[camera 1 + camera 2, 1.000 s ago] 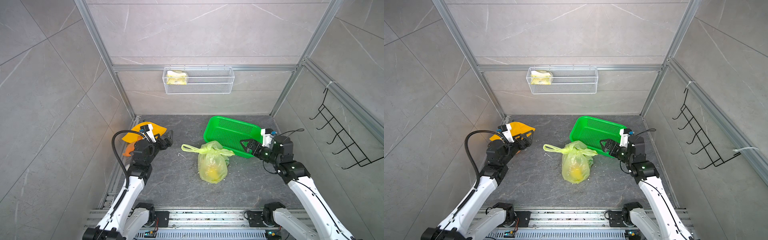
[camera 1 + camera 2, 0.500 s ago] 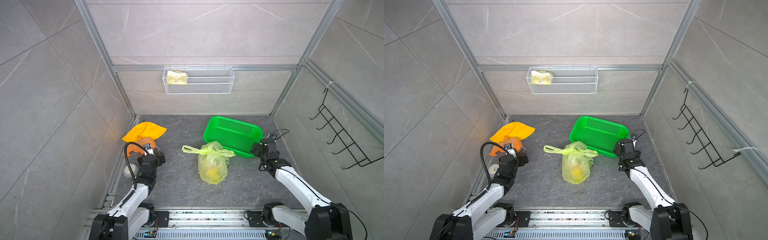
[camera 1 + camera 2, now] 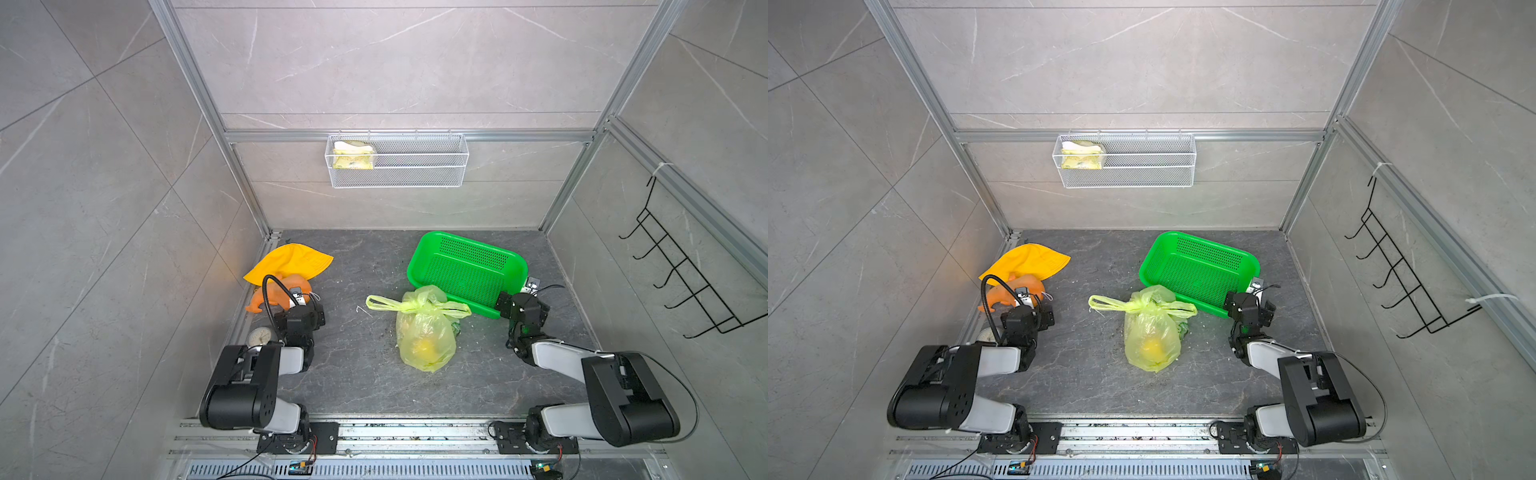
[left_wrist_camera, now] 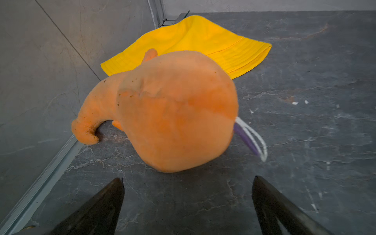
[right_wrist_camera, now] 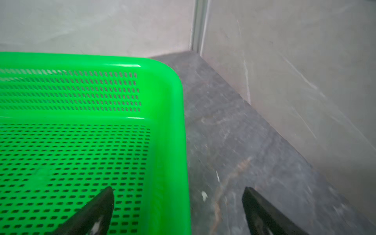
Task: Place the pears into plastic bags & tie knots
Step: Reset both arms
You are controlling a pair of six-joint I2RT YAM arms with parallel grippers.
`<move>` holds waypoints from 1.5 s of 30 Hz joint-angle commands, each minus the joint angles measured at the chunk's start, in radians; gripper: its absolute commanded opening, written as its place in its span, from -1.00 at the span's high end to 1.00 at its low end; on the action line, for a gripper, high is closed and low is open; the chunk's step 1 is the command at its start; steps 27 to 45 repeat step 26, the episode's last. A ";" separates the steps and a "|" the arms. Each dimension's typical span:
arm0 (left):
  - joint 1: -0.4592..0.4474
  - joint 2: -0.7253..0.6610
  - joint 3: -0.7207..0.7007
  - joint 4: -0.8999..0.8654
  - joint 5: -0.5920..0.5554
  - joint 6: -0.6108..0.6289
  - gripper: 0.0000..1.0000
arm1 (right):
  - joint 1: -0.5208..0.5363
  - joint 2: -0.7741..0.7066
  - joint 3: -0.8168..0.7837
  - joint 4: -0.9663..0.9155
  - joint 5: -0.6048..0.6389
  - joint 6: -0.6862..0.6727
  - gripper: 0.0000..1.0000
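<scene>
We've got the plastic bag (image 3: 426,332) sitting mid-counter (image 3: 365,386), handles tied into a knot (image 3: 420,306) on top, loop ends poking out toward 9 and 3 o'clock. One yellow pear (image 3: 426,347) shows through the plastic, but we can't make out anything else inside. Our left end effector (image 4: 187,181) is spread wide with nothing in it, facing the orange toy (image 4: 173,114) next to the yellow cloth (image 4: 193,40), at the bag's 10 o'clock. Our right end effector (image 5: 177,190) is wide open too, also holding nothing, at the corner of the green basket (image 5: 168,122) at the bag's 2 o'clock.

Floor (image 3: 357,374) seems open around bag (image 3: 424,332), basket (image 3: 473,252), toy (image 3: 297,282).
</scene>
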 commanded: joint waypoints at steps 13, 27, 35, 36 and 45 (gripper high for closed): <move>0.107 -0.002 0.066 0.018 0.330 0.012 -1.00 | 0.000 0.103 -0.058 0.244 -0.248 -0.141 -1.00; 0.105 -0.002 0.067 0.018 0.329 0.012 -1.00 | -0.010 0.102 -0.054 0.236 -0.280 -0.140 -0.99; 0.105 -0.002 0.067 0.018 0.329 0.012 -1.00 | -0.010 0.102 -0.054 0.236 -0.280 -0.140 -0.99; 0.105 -0.002 0.067 0.018 0.329 0.012 -1.00 | -0.010 0.102 -0.054 0.236 -0.280 -0.140 -0.99; 0.105 -0.002 0.067 0.018 0.329 0.012 -1.00 | -0.010 0.102 -0.054 0.236 -0.280 -0.140 -0.99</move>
